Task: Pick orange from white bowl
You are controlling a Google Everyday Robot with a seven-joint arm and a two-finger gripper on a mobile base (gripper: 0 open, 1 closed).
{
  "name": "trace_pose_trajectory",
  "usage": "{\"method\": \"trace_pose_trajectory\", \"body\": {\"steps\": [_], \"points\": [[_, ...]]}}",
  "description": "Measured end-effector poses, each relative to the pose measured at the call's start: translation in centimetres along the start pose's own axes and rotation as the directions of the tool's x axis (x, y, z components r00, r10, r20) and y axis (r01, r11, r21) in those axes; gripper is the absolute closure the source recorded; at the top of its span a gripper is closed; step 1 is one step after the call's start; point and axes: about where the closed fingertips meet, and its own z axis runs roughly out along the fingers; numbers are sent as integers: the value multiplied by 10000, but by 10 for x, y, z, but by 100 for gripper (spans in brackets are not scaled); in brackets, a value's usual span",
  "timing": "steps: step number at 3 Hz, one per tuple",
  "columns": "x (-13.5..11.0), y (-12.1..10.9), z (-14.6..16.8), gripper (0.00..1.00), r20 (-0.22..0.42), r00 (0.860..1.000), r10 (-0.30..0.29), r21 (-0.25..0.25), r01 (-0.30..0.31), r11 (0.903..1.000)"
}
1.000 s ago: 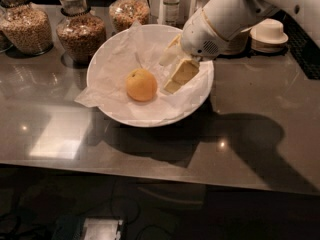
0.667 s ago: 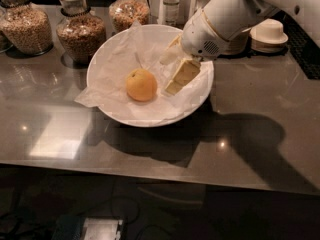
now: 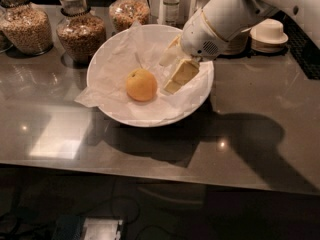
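Nearest me, below the table edge, I saw a small grey box on the dark floor; couldn't tell what it was. Above that ran the glossy grey countertop, w/ the arm's shadow lying across its right half. The white bowl sat mid-counter, left of centre, lined w/ crinkled white paper that stuck out past the rim on the left. The orange lay on the paper inside the bowl, roughly at its middle, stem dimple not visible to me. The gripper was down in the bowl's right half, just beside the orange on its right, tilted toward the fruit; jaws were spread apart w/ nothing between them, and the orange was outside the gap, not gripped. The white arm came in from the upper right over the bowl rim. Behind the bowl stood three glass jars of grain or nuts, a clear bottle, and at far right a stack of small off-white bowls.
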Motion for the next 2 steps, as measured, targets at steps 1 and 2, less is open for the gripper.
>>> {"method": "trace_pose_trajectory", "body": {"steps": [1, 2], "points": [[0, 0, 0, 35, 0, 10000, 0, 0, 0, 10000], [0, 0, 0, 53, -4, 10000, 2, 1, -2, 10000]]}}
